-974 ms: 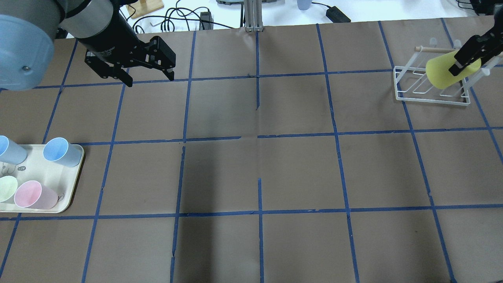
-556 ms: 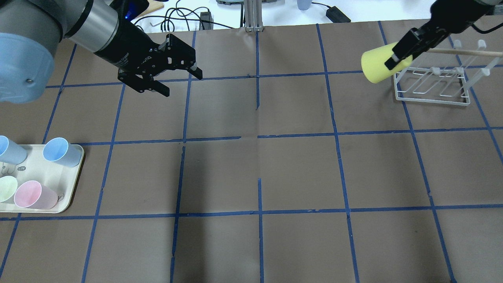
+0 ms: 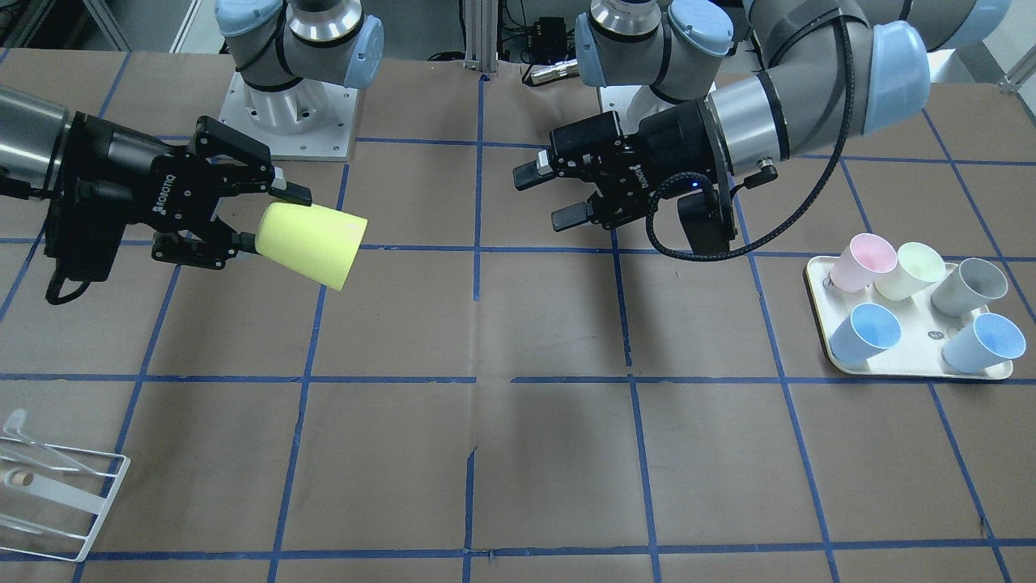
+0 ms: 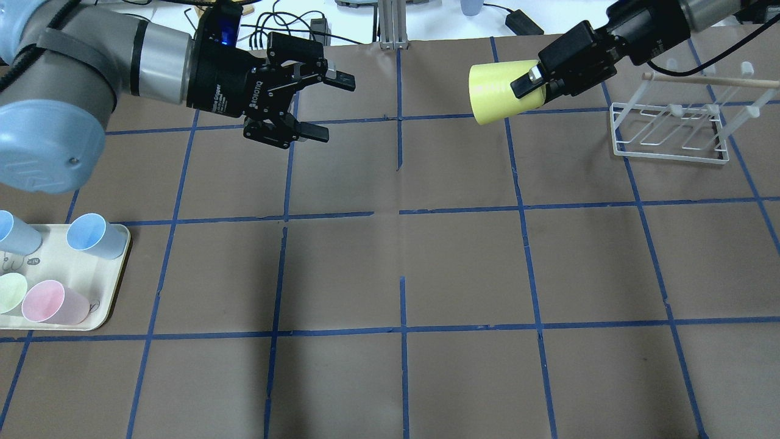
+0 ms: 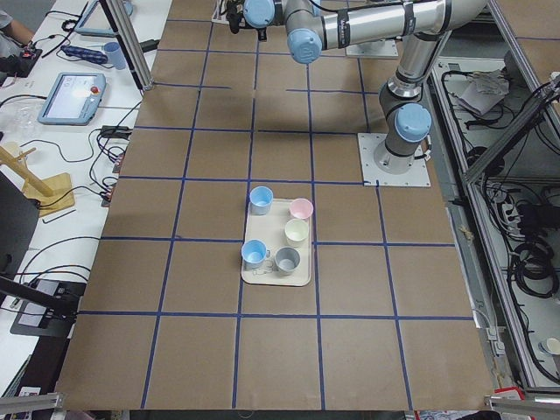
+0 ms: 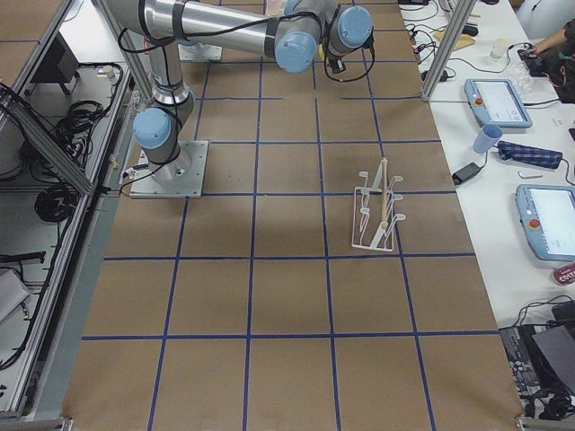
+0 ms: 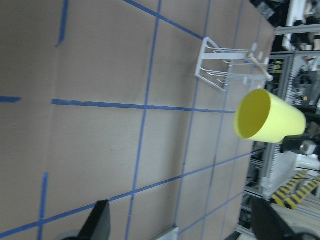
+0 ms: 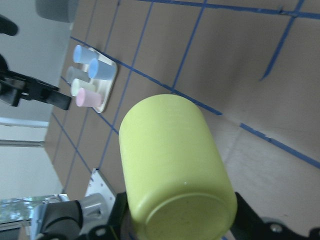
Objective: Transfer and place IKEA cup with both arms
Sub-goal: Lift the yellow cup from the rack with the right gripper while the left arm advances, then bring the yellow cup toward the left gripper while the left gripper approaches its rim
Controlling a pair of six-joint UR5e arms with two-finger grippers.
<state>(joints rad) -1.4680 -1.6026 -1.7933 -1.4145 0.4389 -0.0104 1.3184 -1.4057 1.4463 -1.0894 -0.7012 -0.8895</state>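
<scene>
Near the white wire rack [image 4: 669,131], the right end effector [image 4: 531,85] clamps the IKEA cup [image 4: 496,92] sideways; farther off, the left end effector [image 4: 334,107] gapes empty.

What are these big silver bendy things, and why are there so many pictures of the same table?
They are two robot arms, fixed to a table covered with brown paper. Each arm ends in a black pincer, like two fingers. The pictures all show one moment from different cameras: one faces the robot, one looks over its shoulders, two look from the table's ends, and a small one rides on each wrist. The right pincer is shut on a bright yellow cup, held sideways in the air. The left pincer is open and empty, pointing toward the cup. On the table, a cream tray holds five other cups: pink, pale yellow, grey and two blue. At the other end stands a white wire rack.
</scene>
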